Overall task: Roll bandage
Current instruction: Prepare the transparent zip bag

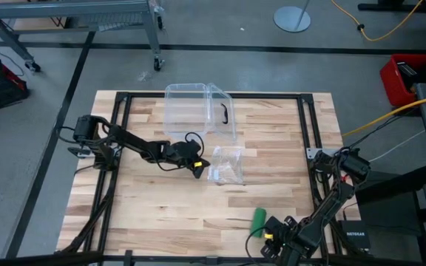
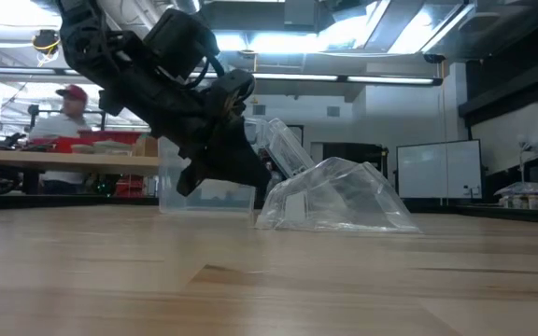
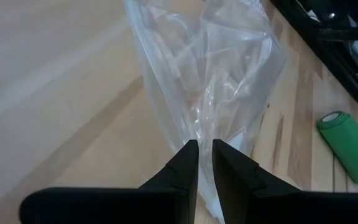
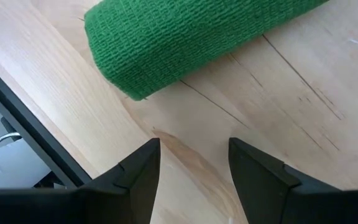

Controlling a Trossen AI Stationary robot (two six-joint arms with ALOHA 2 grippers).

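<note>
The bandage (image 1: 259, 219) is a stubby green roll lying on its side on the wood near the table's front edge; it also shows in the right wrist view (image 4: 185, 43) and the left wrist view (image 3: 348, 146). My right gripper (image 4: 194, 168) hangs open just short of the roll's end and touches nothing; in the high view it (image 1: 272, 233) is at the front right. My left gripper (image 1: 200, 168) reaches in from the left to mid-table. It is nearly closed at the left end of a crinkly clear plastic wrapper (image 1: 226, 164). Whether my left gripper holds the wrapper's end (image 3: 207, 127) between its two nearly closed fingers, and if so one layer or several, I cannot tell. The fingers slant down from the table's left. The wrapper fans out beyond the fingertips and bulges up like a tent (image 2: 339, 191), its bottom edge on the table.
A clear plastic box (image 1: 198, 107) with a black handle stands open at the far middle, just behind the wrapper. Black frame rails (image 1: 305, 125) run around the tabletop. A person in a red cap (image 2: 63, 117) sits in the room beyond the table.
</note>
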